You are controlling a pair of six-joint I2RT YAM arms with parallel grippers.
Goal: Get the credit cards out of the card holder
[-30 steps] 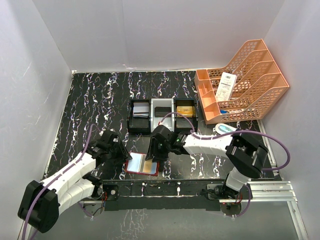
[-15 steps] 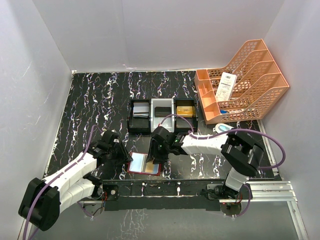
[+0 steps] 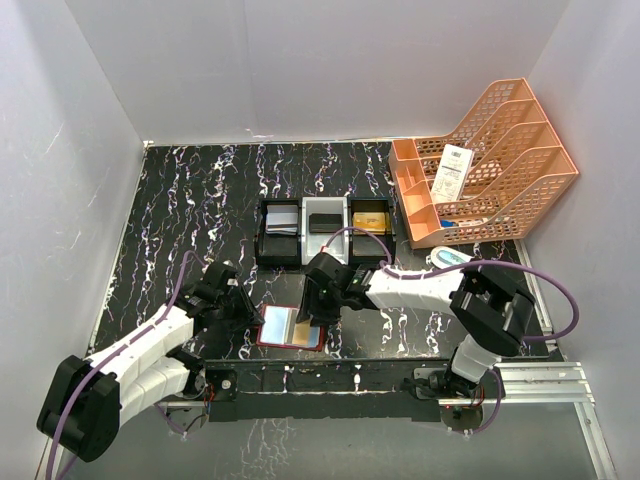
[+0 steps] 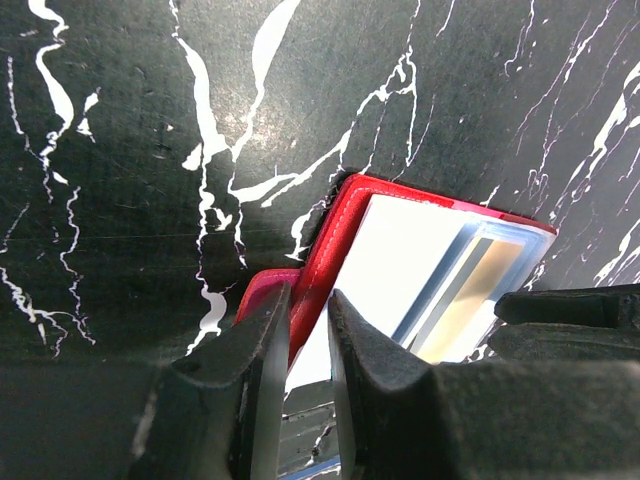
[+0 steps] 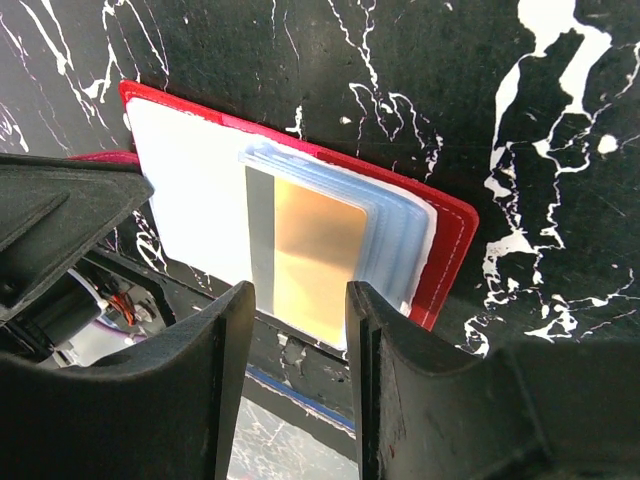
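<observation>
Left gripper [image 4: 308, 300] first: it is still closing, its fingers [image 4: 262, 345] a little apart, with the red rim of the card holder [image 4: 335, 225] between them at the holder's left corner. A short red tab pokes out just beside those fingers.

Over to the right gripper [image 5: 300, 300]: the jaws stand apart by about a card's breadth, one finger on either side of the orange-gold card [image 5: 312, 250]. Whether the pads actually press on its edges, the wrist view does not tell.

The card holder lies open and flat on the black, white-veined table [image 3: 190, 210], just on the arm side of the three-compartment tray [image 3: 262, 232], below the tray's left and middle compartments. It is dark red with a stitched border and rounded corners. Inside, a pale panel glares white on the left half. On the right half sit the credit cards [image 5: 400, 235] in a stack: light blue ones slightly fanned, the orange-gold card on top, a grey stripe down its left edge.

The orange mesh file rack [image 3: 500, 150] stands just beside the tray, on its right.
</observation>
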